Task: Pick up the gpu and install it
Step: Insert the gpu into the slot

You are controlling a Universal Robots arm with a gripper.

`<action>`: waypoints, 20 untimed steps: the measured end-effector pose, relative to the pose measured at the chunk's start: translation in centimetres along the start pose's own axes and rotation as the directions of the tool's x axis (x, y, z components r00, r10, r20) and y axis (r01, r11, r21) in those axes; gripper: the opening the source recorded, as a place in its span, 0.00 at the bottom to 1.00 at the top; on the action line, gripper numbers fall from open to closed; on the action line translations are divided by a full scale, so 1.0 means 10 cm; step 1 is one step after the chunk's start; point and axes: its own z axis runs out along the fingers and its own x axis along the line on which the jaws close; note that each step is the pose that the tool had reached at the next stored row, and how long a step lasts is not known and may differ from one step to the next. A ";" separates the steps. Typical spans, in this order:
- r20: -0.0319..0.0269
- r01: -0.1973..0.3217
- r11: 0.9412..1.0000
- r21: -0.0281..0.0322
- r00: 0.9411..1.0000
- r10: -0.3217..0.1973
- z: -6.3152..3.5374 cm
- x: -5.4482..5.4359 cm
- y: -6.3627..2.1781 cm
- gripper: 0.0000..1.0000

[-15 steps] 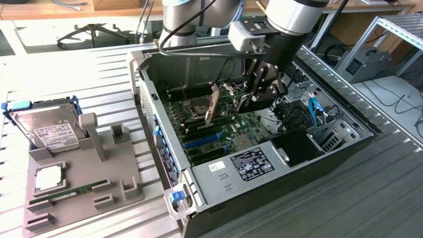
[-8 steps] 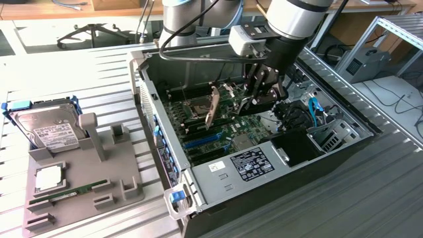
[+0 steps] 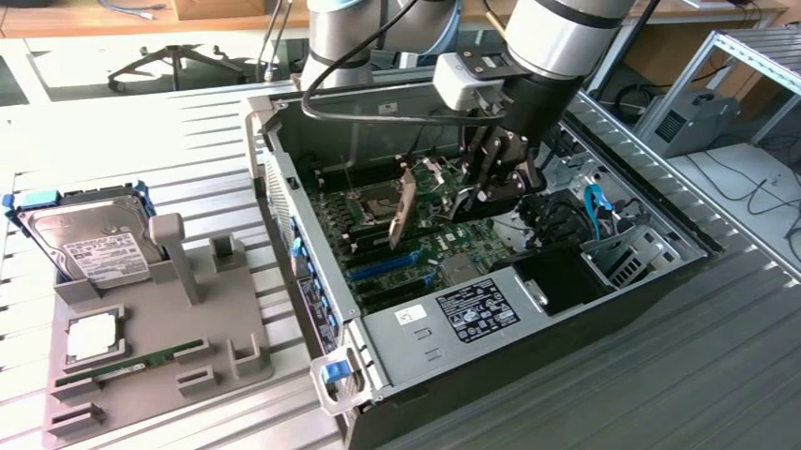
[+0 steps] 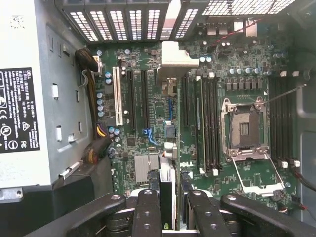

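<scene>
Brown gpu (image 3: pixel 403 211) pinched edge-on between the fingers of my gripper (image 4: pixel 172 210), clamped on the card. It's inside the open case (image 3: pixel 414 342), over the motherboard (image 4: pixel 126 148) expansion slots. Can't tell if it's touching a slot.

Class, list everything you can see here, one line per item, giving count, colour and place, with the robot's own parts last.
computer case: one, grey, open, centre.
motherboard: one, green, inside the case.
holder: one, grey, exterior view's left.
hard drive: one, silver, white label, in the holder.
RAM stick: one, green, on the holder.
gpu: one, brownish, silver bracket, upright over the motherboard.
arm: one, silver, above the case.
hand: one, black, shut on the gpu.
</scene>
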 end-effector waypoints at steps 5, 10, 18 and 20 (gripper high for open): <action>0.000 0.000 1.000 0.000 1.000 0.000 0.009 0.02 0.007 0.27; 0.000 0.000 1.000 0.000 1.000 0.000 0.026 0.06 0.034 0.27; 0.019 0.001 1.000 -0.001 1.000 -0.001 0.049 0.06 0.104 0.27; 0.042 0.001 1.000 -0.002 0.999 -0.001 0.055 0.06 0.112 0.27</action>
